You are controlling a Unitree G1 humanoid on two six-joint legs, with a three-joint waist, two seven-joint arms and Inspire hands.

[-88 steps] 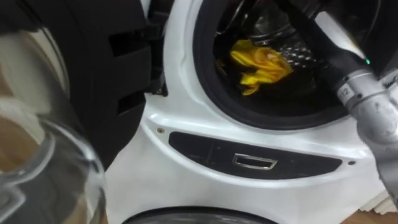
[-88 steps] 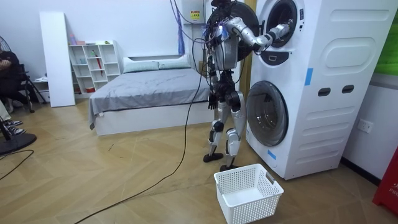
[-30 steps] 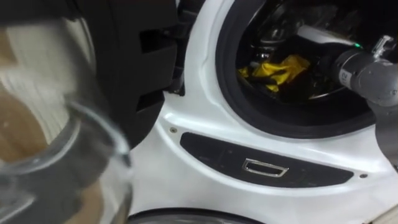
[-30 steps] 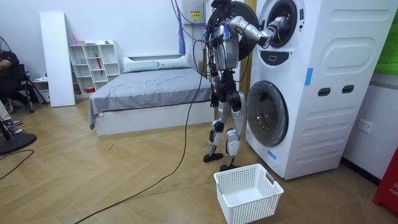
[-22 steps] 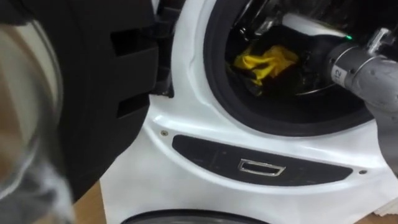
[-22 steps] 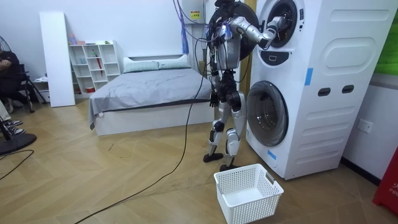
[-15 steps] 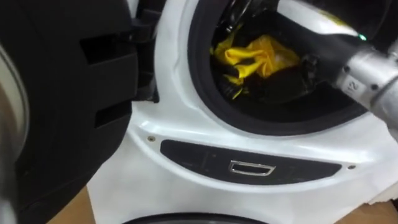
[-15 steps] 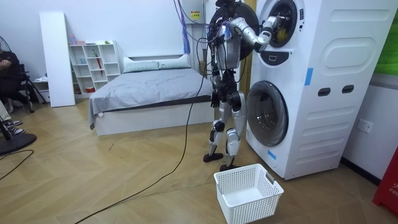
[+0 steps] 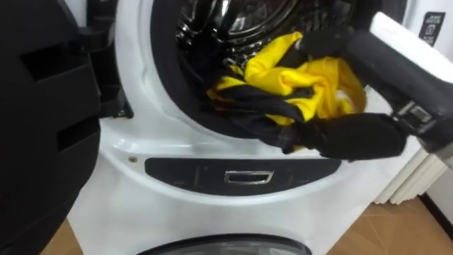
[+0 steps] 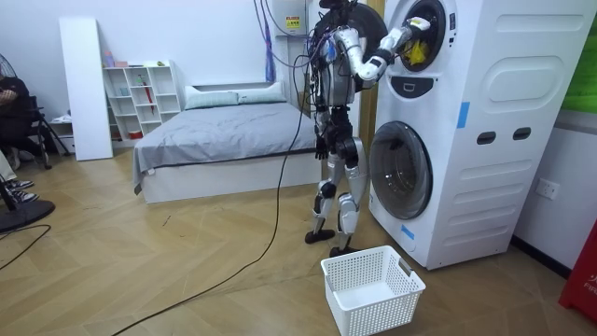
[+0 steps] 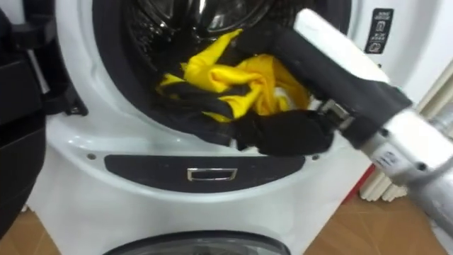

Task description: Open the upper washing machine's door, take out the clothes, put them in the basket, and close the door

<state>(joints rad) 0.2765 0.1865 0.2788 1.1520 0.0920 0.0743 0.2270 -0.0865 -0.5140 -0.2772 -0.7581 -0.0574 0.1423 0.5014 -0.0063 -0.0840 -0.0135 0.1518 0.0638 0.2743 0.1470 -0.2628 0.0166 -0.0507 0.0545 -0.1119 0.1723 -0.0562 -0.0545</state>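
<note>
Status: yellow-and-black cloth (image 9: 301,74) half out of the drum (image 9: 219,18) of the washing machine (image 9: 141,131), right robot hand (image 9: 357,136) curled round it; judged: grasp done; pulling clear and drop into basket (image 10: 382,313) remain.

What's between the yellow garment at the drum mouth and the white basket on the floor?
Room view: below the yellow garment come the dark panel, the lower machine's round door, then bare floor before the basket.
</note>
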